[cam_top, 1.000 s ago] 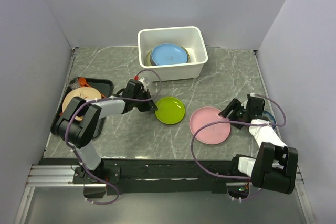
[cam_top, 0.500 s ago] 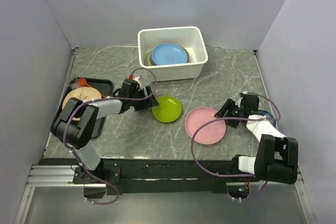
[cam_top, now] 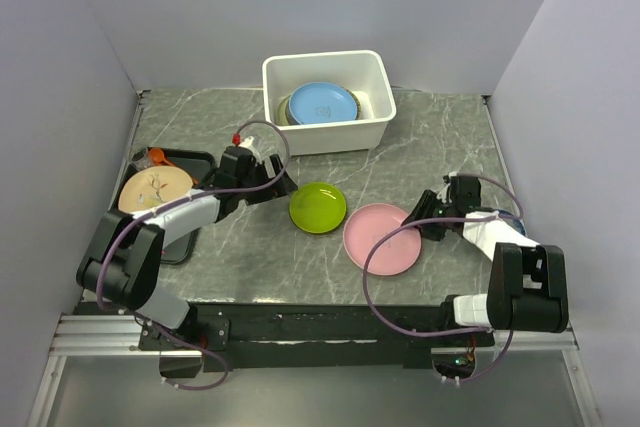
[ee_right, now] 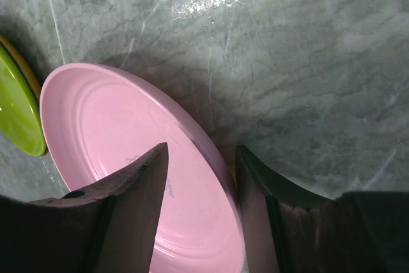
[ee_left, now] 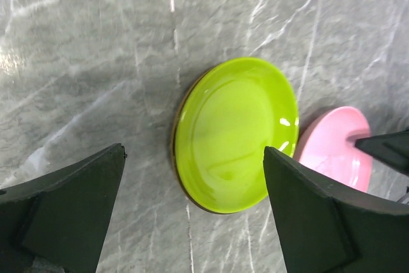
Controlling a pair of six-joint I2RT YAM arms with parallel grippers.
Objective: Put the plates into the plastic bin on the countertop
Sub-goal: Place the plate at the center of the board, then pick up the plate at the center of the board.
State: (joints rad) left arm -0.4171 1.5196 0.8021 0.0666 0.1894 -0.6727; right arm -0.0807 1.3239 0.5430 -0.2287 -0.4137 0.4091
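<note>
The right gripper (ee_right: 198, 151) sits half-open astride the pink plate (ee_right: 115, 151) at its two-o'clock rim, not clamping. The plate lies flat on the countertop (ee_right: 287, 62), four o'clock of the lime plate (ee_left: 233, 135), while the left gripper (ee_left: 192, 158) gapes wide, empty. It looks stiff, light and slick, so pinch that raised rim squarely.

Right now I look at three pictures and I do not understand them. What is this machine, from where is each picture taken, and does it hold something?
These are two robot arms fixed at the near edge of a marble-look countertop. The wide picture looks down from above. The other two come from a camera on each wrist, so the dark shapes at the bottom are that arm's own fingers. A white plastic bin at the back has a blue plate in it. A lime green plate and a pink plate lie on the surface. A black tray at the left carries a peach plate. The left claw is open and holds nothing. The right claw stands astride the pink plate's rim, seemingly not yet clamped.
</note>
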